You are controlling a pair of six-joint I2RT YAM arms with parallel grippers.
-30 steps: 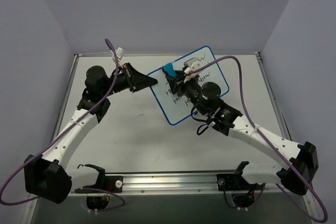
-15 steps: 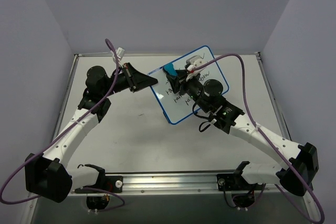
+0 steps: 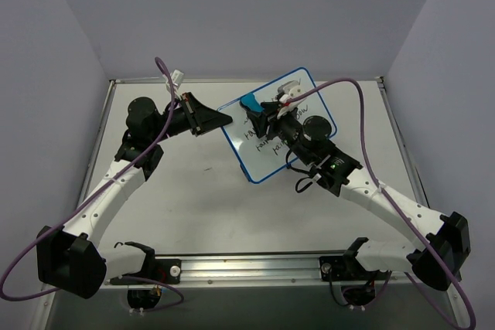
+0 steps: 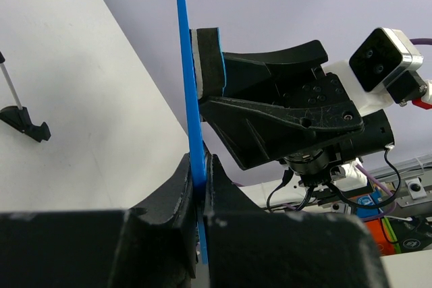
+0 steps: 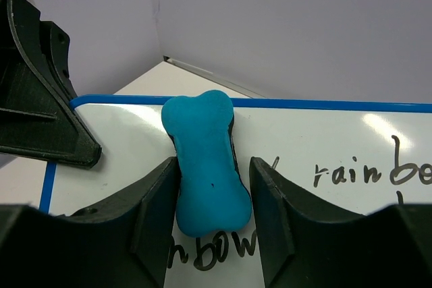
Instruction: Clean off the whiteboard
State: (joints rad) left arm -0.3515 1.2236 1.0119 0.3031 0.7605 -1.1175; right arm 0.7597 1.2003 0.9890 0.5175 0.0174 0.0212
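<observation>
The whiteboard is held up above the table, a bit toward 1 o'clock. L gripper pinches its 9 o'clock rim so it can't slide. R gripper squeezes the blue eraser, pad on the board's 11 o'clock part, ready to rub out the words.

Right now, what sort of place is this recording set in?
Probably a lab robot test cell rather than a home or office: a white table boxed in on three sides by plain pale walls, with a metal mounting rail along its near edge.
</observation>
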